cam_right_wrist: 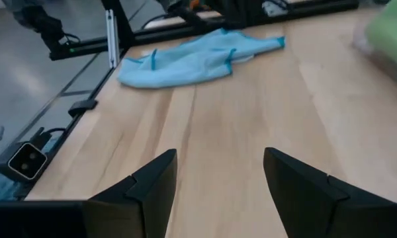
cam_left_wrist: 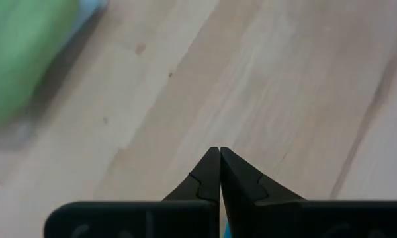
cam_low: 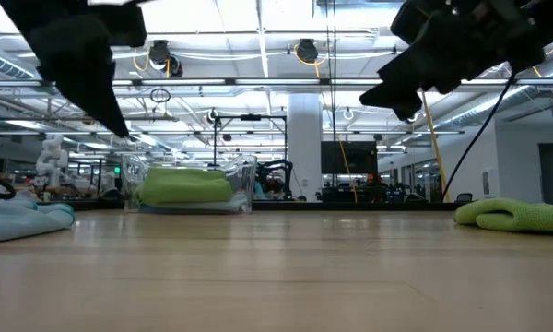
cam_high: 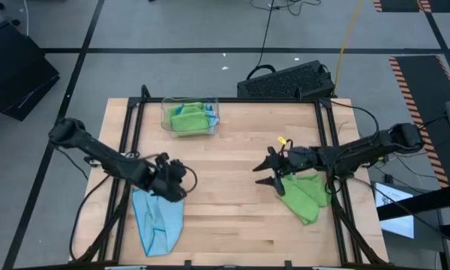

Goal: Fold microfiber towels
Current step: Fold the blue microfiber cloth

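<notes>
A crumpled light blue towel point(cam_high: 157, 221) lies on the table near its front left corner; it also shows in the right wrist view point(cam_right_wrist: 198, 56). My left gripper point(cam_high: 178, 187) hovers shut and empty above the towel's far end, over bare wood point(cam_left_wrist: 220, 155). A lime green towel point(cam_high: 304, 195) lies bunched by the right edge. My right gripper point(cam_high: 266, 174) stands open just left of it, above the table, with nothing between its fingers point(cam_right_wrist: 218, 172). Another green towel point(cam_high: 189, 118) lies in the clear plastic tray point(cam_high: 165, 112).
The clear tray stands at the far left of the table point(cam_low: 244, 180). Black frame rails run along the left point(cam_high: 127, 150) and right point(cam_high: 331, 150) sides. A dark case point(cam_high: 285, 81) lies beyond the far edge. Bare wood point(cam_high: 225, 217) spans the middle between the two grippers.
</notes>
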